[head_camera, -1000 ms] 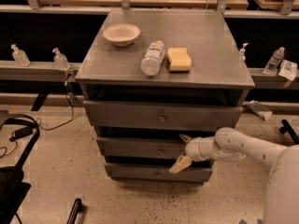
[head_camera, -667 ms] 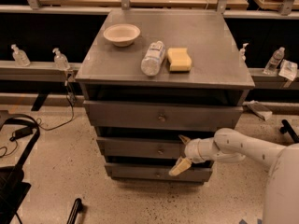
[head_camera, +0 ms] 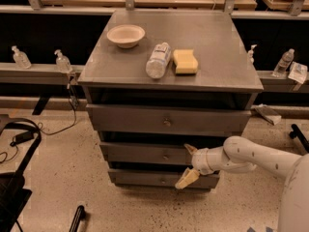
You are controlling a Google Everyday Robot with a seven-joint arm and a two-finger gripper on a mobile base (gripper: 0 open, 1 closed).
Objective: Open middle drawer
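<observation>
**Desk:** What fills the scene?

**Photographer:** A grey cabinet (head_camera: 217,37) stands on a speckled floor (head_camera: 63,178), with three drawer fronts stacked beneath its flat top. A white robot arm (head_camera: 260,158) reaches in low from the right edge.

**Desk:** And the middle drawer?

**Photographer:** The middle drawer (head_camera: 140,153) sits between the top drawer (head_camera: 125,120) and the bottom drawer (head_camera: 145,178). I cannot tell whether it is pulled out at all.

**Desk:** Where is the gripper?

**Photographer:** The gripper (head_camera: 188,164) is at the cabinet's front, at the right part of the middle drawer, its jaws spread apart and holding nothing. The upper finger points at that drawer's front. The lower, tan finger angles down across the bottom drawer's front. Whether either finger touches the metal cannot be told.

**Desk:** What is on top?

**Photographer:** A clear bottle (head_camera: 158,60) lies on its side near the middle, a white bowl (head_camera: 125,35) stands behind it to the left, and a yellow sponge (head_camera: 185,62) lies just beside the bottle on the right.

**Desk:** The smallest detail?

**Photographer:** The middle drawer's round knob (head_camera: 166,156) is just left of the upper finger, not gripped.
</observation>
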